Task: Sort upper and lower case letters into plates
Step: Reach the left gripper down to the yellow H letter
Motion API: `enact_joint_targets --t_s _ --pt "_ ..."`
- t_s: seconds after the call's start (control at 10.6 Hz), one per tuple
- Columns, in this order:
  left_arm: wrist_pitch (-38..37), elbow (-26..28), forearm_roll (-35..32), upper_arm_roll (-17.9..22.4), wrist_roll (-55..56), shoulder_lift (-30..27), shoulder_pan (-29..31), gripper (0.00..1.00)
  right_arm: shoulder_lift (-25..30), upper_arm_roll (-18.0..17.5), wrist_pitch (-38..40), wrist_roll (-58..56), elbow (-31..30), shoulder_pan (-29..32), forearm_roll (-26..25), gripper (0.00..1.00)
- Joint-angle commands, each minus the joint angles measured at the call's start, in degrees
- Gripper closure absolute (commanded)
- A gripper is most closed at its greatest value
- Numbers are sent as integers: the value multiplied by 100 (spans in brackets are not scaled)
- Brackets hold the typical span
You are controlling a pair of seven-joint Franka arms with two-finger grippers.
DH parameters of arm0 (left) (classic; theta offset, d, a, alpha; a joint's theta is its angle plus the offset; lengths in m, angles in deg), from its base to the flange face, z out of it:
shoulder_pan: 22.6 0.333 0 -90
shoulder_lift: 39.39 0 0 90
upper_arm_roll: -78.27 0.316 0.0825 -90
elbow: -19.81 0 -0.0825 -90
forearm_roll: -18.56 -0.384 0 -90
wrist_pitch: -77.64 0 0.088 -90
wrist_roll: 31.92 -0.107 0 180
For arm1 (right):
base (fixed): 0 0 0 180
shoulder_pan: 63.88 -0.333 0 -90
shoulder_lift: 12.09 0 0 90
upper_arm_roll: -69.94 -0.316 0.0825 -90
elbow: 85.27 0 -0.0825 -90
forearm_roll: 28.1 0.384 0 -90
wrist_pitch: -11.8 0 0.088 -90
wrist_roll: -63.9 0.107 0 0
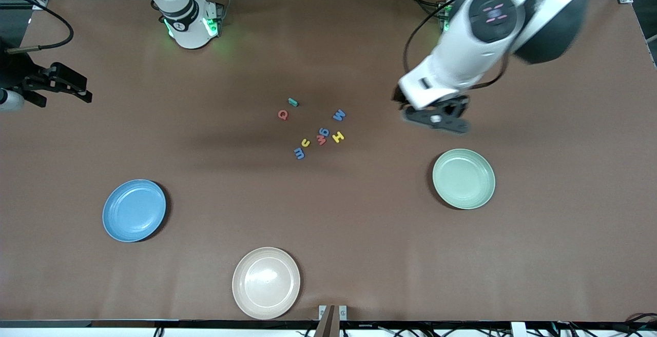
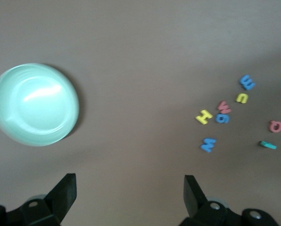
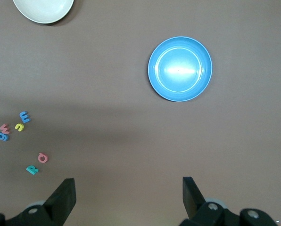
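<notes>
Meanwhile both open pincers, left pincer (image 1: 436, 119) and right pincer (image 1: 61, 88), flank the letters (image 1: 315, 132) amid bare table (image 1: 328, 214).

Both claws (left (image 1: 436, 120), right (image 1: 64, 88)) open

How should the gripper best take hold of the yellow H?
Probably from straight above: the yellow H lies flat on the table, so close the fingers across its two outer sides. The blue g and red letter lie close beside it, so go down carefully.
</notes>
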Motion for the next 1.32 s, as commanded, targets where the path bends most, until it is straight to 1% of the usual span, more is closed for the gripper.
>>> enact_joint_targets --t_s 0.0,0.28,0.47,0.66,0.75,0.94,1.04,1.23 --pt "800 392 -132 -300 -55 328 -52 0 -31 -54 -54 -25 -15 -62 43 0" --pt "1249 393 -667 -310 -90 960 -473 0 -198 -54 -230 -7 -15 -273 51 0" --pt "1759 393 -993 -310 -90 1400 -763 0 -303 -54 -239 2 -24 -588 78 0" --pt "2295 393 -1266 -284 -99 1910 -957 0 -557 -54 -274 167 -24 -966 86 0" --pt "2497 393 -1388 -266 -108 2086 -1053 2 -802 -54 -292 238 -24 -1133 113 0" --pt "2543 384 -1976 -266 -108 2359 -1133 15 -1329 -54 -528 492 -15 -1502 130 0" --pt "2552 367 -2005 -266 -82 2456 -1212 20 -1567 -54 -747 746 -24 -1669 130 0" --pt "2744 366 -2031 -257 -90 2614 -1300 21 -1954 -71 -986 1003 -6 -1837 165 0"
